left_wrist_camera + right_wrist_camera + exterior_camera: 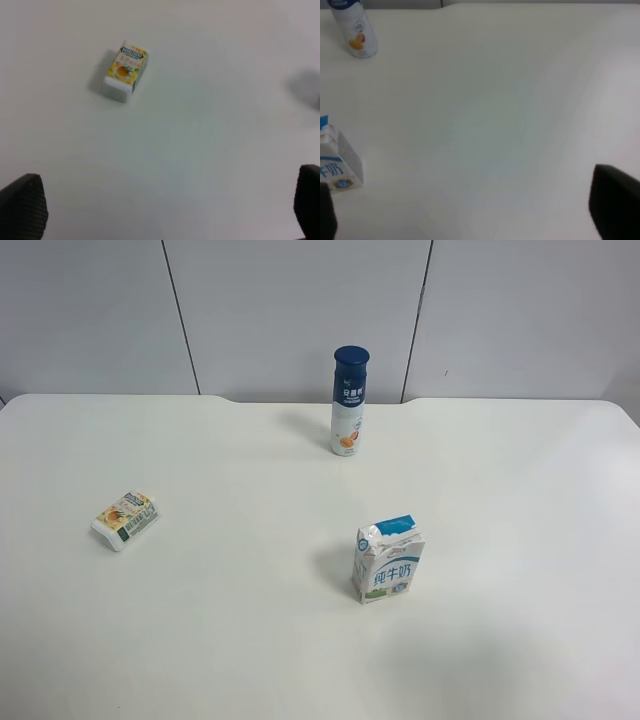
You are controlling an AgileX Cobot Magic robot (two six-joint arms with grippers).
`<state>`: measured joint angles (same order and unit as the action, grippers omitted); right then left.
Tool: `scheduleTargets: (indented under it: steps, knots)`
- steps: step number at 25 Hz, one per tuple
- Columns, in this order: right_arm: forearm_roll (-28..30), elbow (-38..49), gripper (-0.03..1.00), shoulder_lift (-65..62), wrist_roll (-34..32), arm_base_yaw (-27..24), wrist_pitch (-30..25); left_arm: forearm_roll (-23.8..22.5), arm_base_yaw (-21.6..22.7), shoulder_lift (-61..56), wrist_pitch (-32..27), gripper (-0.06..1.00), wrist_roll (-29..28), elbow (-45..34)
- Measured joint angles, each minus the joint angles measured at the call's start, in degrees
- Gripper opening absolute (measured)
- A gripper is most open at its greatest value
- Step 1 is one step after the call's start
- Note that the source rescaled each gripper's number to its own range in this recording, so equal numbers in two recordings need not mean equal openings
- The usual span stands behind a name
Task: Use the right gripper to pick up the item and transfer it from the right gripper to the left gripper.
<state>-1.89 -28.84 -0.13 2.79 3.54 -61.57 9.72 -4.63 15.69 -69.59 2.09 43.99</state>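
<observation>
In the exterior high view, the item [126,519], a small white carton with a yellow fruit print, lies flat on the white worktop [240,640] at the left of the frame, a little below the middle, with nothing touching it. Right of centre and lower, a blue-and-white milk carton [388,562] stands upright. Above it, near the worktop's far edge, a blue-capped bottle [348,401] stands upright. All three are well apart, and neither arm shows in this view.

In the left wrist view, the item [125,72] lies in the upper left, and the left hand [165,210] has its fingers wide apart at the bottom corners, holding nothing.

In the right wrist view, the bottle [354,30] sits at upper left and the milk carton [337,162] at the left edge; the right hand [475,210] is spread wide and empty.
</observation>
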Motion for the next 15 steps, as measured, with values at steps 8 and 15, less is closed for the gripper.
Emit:
scheduleTargets:
  steps: [8,15]
  knots:
    - [0.0,0.0,1.0,0.0,0.0,0.0,0.0,-1.91,0.0,-13.14,0.23,1.0,-1.13,-5.84]
    - [0.0,0.0,1.0,0.0,0.0,0.0,0.0,-7.87,0.0,-16.04,3.62,1.0,-3.17,-7.6]
